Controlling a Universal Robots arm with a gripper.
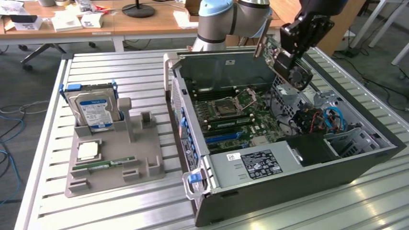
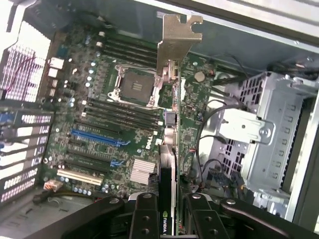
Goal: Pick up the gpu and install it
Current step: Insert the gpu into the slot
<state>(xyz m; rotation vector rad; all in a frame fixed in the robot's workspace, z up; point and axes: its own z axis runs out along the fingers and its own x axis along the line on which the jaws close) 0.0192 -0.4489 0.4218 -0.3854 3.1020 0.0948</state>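
Observation:
The gpu (image 1: 286, 60), a thin dark card with a black fan face and a silvery bracket, hangs tilted above the open computer case (image 1: 281, 158). My gripper (image 1: 295, 48) is shut on it from above, over the case's back right part. In the wrist view the gpu (image 2: 173, 74) runs edge-on away from my gripper (image 2: 168, 209), its metal bracket at the far end. Below it lies the motherboard (image 2: 99, 129) with its blue expansion slots (image 2: 97, 138) and the empty processor socket (image 2: 134, 84).
A grey holder tray (image 1: 115, 158) at the exterior view's left carries a silver hard drive (image 1: 93, 111), a processor (image 1: 88, 151) and a green memory stick (image 1: 102, 165). Inside the case are a metal drive cage (image 2: 269, 134), loose cables (image 1: 332, 117) and the power supply (image 1: 255, 163).

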